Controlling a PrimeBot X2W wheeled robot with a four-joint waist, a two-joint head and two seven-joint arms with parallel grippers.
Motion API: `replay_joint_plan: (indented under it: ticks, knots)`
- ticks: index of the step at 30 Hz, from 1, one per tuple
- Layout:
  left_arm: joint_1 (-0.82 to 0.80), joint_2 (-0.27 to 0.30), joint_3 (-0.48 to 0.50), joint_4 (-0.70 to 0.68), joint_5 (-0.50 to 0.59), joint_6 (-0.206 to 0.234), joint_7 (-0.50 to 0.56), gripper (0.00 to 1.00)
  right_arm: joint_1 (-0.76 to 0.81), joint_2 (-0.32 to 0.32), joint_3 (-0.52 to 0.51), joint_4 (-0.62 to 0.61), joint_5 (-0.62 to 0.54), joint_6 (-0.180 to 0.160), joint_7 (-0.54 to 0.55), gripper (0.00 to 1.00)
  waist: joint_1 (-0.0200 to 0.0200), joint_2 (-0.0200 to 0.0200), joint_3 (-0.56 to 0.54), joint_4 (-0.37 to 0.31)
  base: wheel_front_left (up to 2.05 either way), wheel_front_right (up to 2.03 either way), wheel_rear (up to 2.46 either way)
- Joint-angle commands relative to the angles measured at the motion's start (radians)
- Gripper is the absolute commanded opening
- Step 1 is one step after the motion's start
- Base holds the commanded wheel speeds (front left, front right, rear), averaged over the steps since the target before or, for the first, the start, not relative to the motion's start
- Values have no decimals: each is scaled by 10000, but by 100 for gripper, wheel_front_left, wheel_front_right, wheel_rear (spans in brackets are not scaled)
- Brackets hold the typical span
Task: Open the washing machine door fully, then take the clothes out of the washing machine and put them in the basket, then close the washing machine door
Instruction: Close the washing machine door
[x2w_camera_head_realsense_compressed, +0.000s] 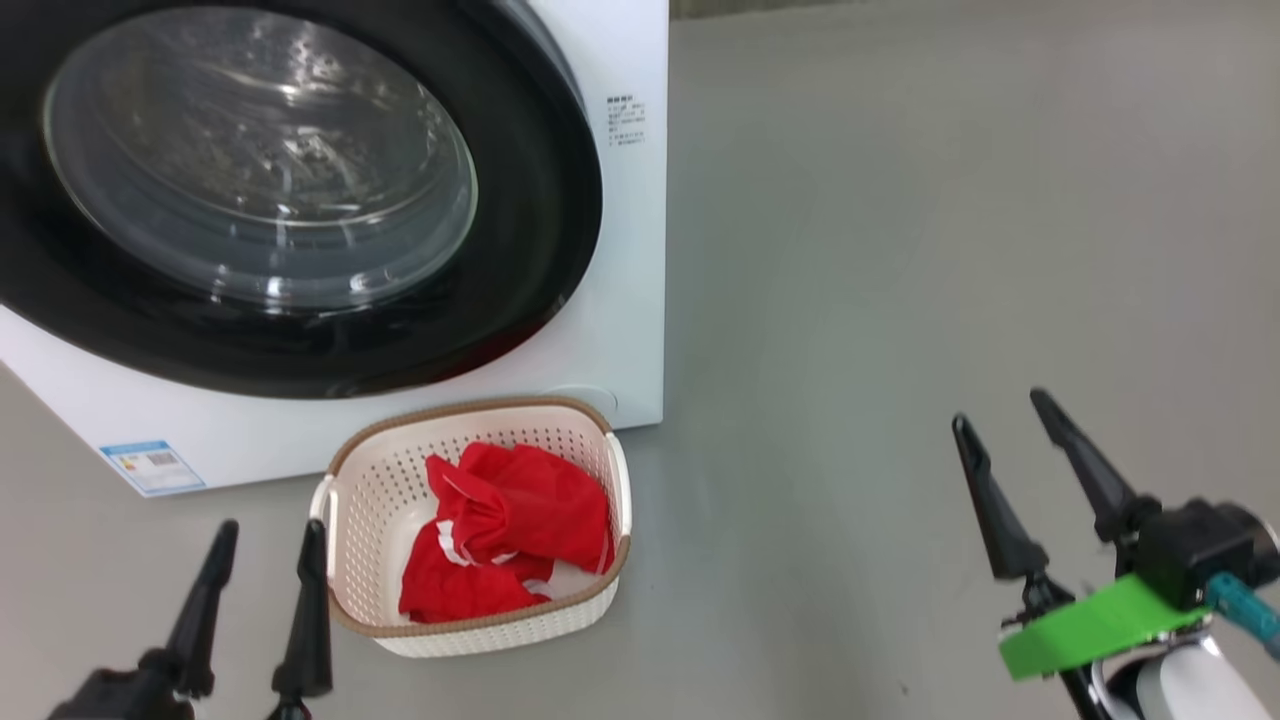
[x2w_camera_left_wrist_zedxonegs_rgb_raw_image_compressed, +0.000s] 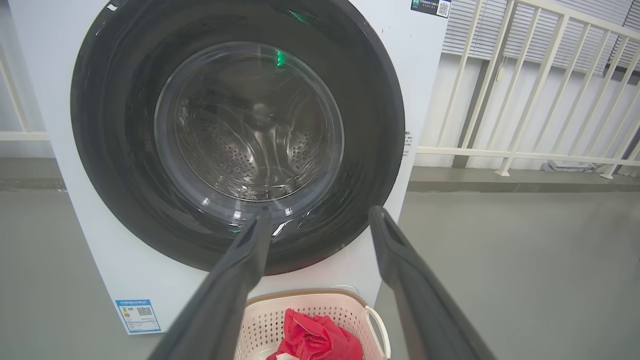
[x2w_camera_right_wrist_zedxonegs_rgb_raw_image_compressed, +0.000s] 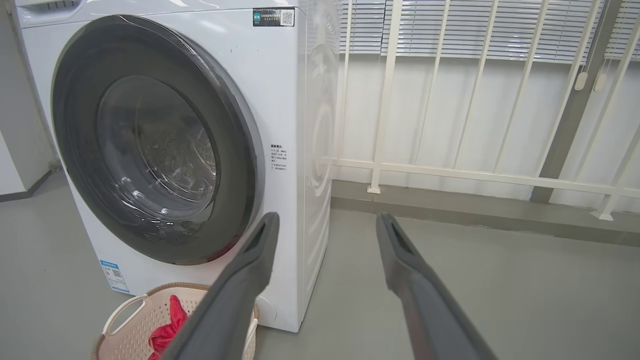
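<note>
Sitting in the basket (x2w_camera_head_realsense_compressed: 368, 520) by the closed washing machine door (x2w_camera_head_realsense_compressed: 535, 250): clothes (x2w_camera_head_realsense_compressed: 510, 530). Left gripper (x2w_camera_head_realsense_compressed: 272, 530) and right gripper (x2w_camera_head_realsense_compressed: 1000, 408) both spread wide, empty.

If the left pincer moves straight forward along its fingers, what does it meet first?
Most likely the closed washing machine door, near the lower edge of its glass window. The open left pincer aims there, though how far away it is remains hard to judge.

Grey floor (x2w_camera_right_wrist_zedxonegs_rgb_raw_image_compressed: 500, 280), white railing (x2w_camera_right_wrist_zedxonegs_rgb_raw_image_compressed: 450, 175), slatted blinds (x2w_camera_right_wrist_zedxonegs_rgb_raw_image_compressed: 450, 30) behind.
</note>
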Motion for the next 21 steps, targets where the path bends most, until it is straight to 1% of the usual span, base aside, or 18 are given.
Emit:
replay_joint_plan:
  ticks: [1, 9, 21]
  knots:
    - [-39, 115, 328, -276, 141, -57, -78, 100, 64, -73, 139, -315, -156, -11, -53, 100, 0, 0, -183, 25, 0, 0, 0]
    - [369, 110, 546, -367, 362, -57, -78, 100, 708, -23, -135, -637, -220, -11, -53, 100, 0, 0, -405, -11, 0, 0, 0]
    - [633, 37, 738, -455, 537, -57, -78, 100, 927, 6, -122, -606, -165, -11, -53, 100, 0, 0, -587, -21, 0, 0, 0]
